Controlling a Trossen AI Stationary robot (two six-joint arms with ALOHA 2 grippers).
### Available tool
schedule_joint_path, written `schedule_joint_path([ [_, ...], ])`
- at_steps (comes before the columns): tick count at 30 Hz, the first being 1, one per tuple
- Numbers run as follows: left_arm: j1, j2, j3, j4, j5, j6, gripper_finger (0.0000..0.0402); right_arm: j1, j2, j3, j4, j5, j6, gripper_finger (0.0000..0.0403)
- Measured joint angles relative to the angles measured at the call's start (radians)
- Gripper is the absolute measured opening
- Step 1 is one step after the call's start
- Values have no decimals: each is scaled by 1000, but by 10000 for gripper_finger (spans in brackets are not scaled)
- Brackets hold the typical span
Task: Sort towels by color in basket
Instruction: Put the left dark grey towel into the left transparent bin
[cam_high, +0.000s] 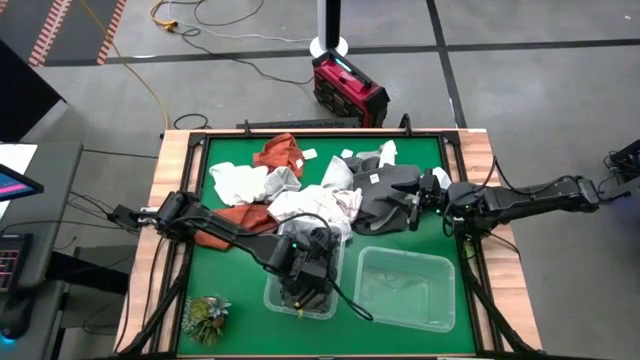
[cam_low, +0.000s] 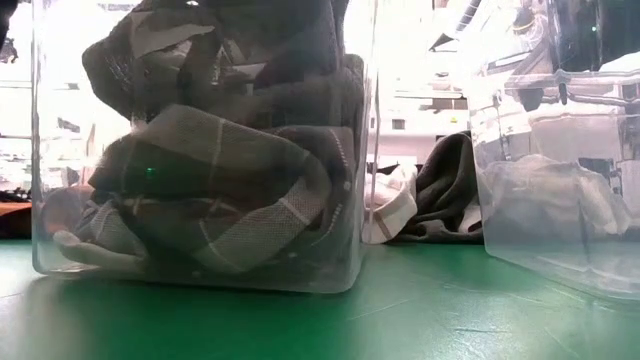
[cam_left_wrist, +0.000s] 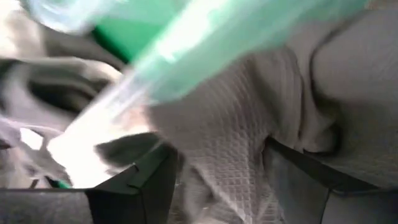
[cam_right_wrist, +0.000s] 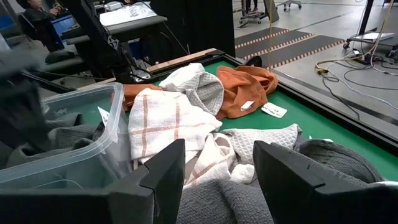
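A heap of towels (cam_high: 300, 185) sprawls across the far half of my green table (cam_high: 420, 165), its long axis running side to side: rust-orange cloths (cam_high: 279, 155) at the far left, white and cream ones (cam_high: 315, 205) in the middle, dark grey ones (cam_high: 385, 195) on the right.

More grey towels (cam_low: 220, 170) sit crumpled in the smaller clear bin (cam_high: 300, 285) at the near edge, filling it nearly to the rim in the low view.

My left gripper (cam_high: 305, 275) is down inside that bin. In its wrist view its fingers (cam_left_wrist: 134, 186) stand apart with a light grey waffle-weave cloth (cam_left_wrist: 236, 143) lying between them; I cannot tell whether they press on it.

My right gripper (cam_high: 418, 195) hovers at the right end of the heap, directly over the dark grey towels. Its jaws are spread, with grey cloth (cam_right_wrist: 217, 202) below and between them, nothing clamped. Beyond them in its wrist view lie a white towel with red-brown stripes (cam_right_wrist: 165, 121) and an orange towel (cam_right_wrist: 245, 87) bearing a white tag.

The larger clear bin (cam_high: 405, 290) stands just beside the smaller one. A small green plant tuft (cam_high: 207, 315) rests on the green surface at the near left corner.
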Motion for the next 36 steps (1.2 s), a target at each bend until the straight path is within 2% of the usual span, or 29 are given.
schedule_joint_path([
  [3,0,-1,62,-26,-23,-7,226,0,0,0,-3,0,0,219],
  [7,1,-3,60,-23,-29,-10,226,0,0,0,-9,0,3,219],
  [11,8,6,-38,-1,27,-38,226,0,0,0,-9,0,3,219],
  [15,21,7,-203,134,208,-103,226,0,0,0,-9,0,3,219],
  [20,17,6,-284,164,220,-84,226,-1,0,0,-7,0,3,219],
  [23,16,6,-235,117,198,-75,226,-1,0,0,-3,0,3,219],
  [29,7,6,-29,2,94,-44,226,0,0,0,-1,0,3,219],
  [32,10,6,55,-13,88,-80,226,0,0,0,-6,0,3,219],
  [36,32,6,79,-19,91,-161,226,0,0,0,-12,0,3,219],
])
